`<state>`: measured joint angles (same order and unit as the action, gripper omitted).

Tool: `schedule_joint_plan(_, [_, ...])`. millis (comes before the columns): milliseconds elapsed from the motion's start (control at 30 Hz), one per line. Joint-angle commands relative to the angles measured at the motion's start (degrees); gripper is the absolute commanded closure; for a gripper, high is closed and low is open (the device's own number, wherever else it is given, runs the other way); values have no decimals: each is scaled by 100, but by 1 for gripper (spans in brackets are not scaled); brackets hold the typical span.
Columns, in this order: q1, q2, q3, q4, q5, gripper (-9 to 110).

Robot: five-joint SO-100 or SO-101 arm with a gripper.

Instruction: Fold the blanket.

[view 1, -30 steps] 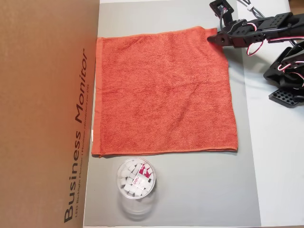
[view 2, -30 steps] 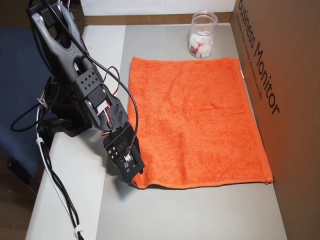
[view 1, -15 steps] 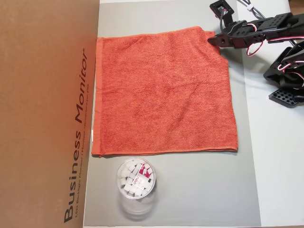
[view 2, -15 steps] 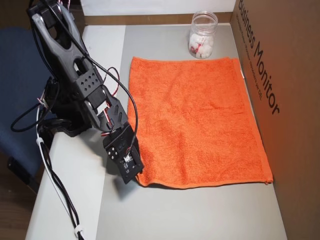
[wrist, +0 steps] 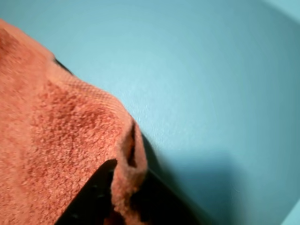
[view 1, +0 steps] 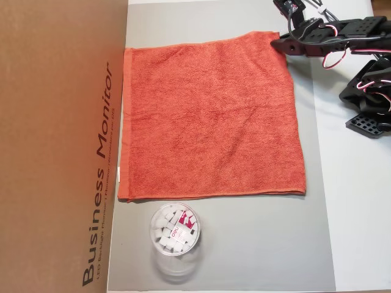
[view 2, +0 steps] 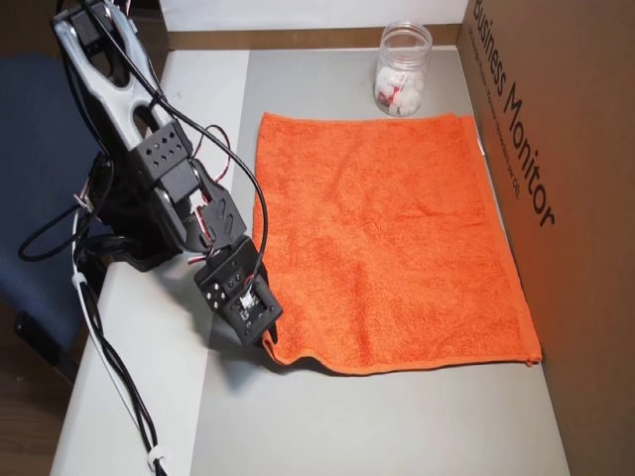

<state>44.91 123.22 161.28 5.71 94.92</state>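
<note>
1. Jaws were clenched on one corner of the blanket; wrist view showed the hemmed corner bunched up and pinched betw. dark finger parts, lifted a bit off the surface
2. In an overhead view that corner sat at the top-right of the cloth; in the other one it was bottom-left, w/ a small ridge of fabric raised just beside the jaws
3. Rest of blanket lay flat on the grey mat on the desk, spread approx. square, no fold in it yet
4. Key relation: whole cloth lay away from the jaws, running toward the cardboard box. In my judgement the held corner has to travel across the cloth to the box-side edge, or along the near edge, depending on which fold is wanted
5. Only one arm here, base just beside the blanket's arm-side edge, so the reach grows as the corner goes over
6. Clear tub of white pieces stood just off the far edge, apart from the cloth, not touching; prob. out of the fold path
7. Risk, as a guess: the thin pinch at the hem could slip if dragged rather than lifted
</note>
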Motion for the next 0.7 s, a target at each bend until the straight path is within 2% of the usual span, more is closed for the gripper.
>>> schedule_joint_plan(0, [70, 615, -26, 158, -132, 102])
schedule_joint_plan(400, [-255, 2127, -176, 132, -123, 102])
schedule_joint_plan(667, [-1116, 2364, -914, 141, -70, 102])
